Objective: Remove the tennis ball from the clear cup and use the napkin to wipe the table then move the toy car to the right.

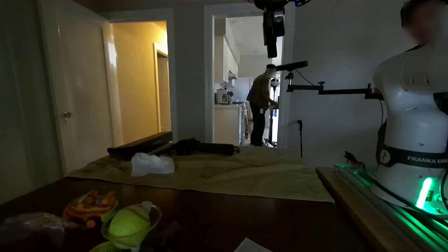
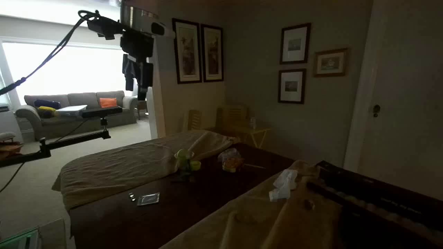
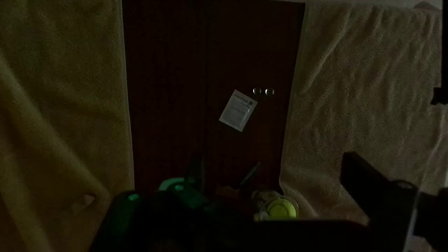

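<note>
The yellow-green tennis ball [image 1: 129, 225] sits in the mouth of the clear cup [image 1: 156, 217]; the ball shows in an exterior view [image 2: 184, 153] and the wrist view [image 3: 281, 209]. The orange toy car [image 1: 89, 209] stands beside the cup on the dark brown table [image 1: 245, 217]; it also shows in an exterior view [image 2: 232, 164]. The crumpled white napkin [image 1: 152, 164] lies on tan cloth near the table's edge, also in an exterior view [image 2: 283, 185]. My gripper [image 2: 135, 93] is high above the table, empty, its fingers wide apart in the wrist view [image 3: 274, 163]. Car and napkin do not show there.
A white packet [image 3: 238, 110], two small round shiny things [image 3: 263, 91] and a dark marker [image 3: 250, 173] lie on the table. A yellow-green bowl [image 2: 195, 165] and a plastic bag [image 1: 35, 224] are near the cup. A long dark box [image 1: 140, 145] lies behind the napkin.
</note>
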`<control>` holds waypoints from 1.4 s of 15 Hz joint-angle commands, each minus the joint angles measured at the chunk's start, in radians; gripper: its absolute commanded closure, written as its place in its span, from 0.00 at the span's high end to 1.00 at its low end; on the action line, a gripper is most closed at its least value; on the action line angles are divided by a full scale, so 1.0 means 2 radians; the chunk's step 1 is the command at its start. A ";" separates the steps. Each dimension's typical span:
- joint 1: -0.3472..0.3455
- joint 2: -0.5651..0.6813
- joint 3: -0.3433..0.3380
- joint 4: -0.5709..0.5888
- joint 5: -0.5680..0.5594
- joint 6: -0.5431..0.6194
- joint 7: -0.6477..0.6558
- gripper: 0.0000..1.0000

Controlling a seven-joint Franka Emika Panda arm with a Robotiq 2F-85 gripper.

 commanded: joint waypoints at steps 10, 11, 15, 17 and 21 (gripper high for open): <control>-0.014 0.005 0.012 -0.006 -0.010 0.053 -0.013 1.00; -0.015 0.010 0.015 -0.008 -0.020 0.080 -0.019 1.00; -0.012 0.052 0.014 -0.008 -0.026 0.190 -0.039 1.00; -0.004 0.080 0.010 -0.004 -0.012 0.231 -0.056 1.00; 0.018 0.161 0.004 0.032 0.030 0.277 -0.119 1.00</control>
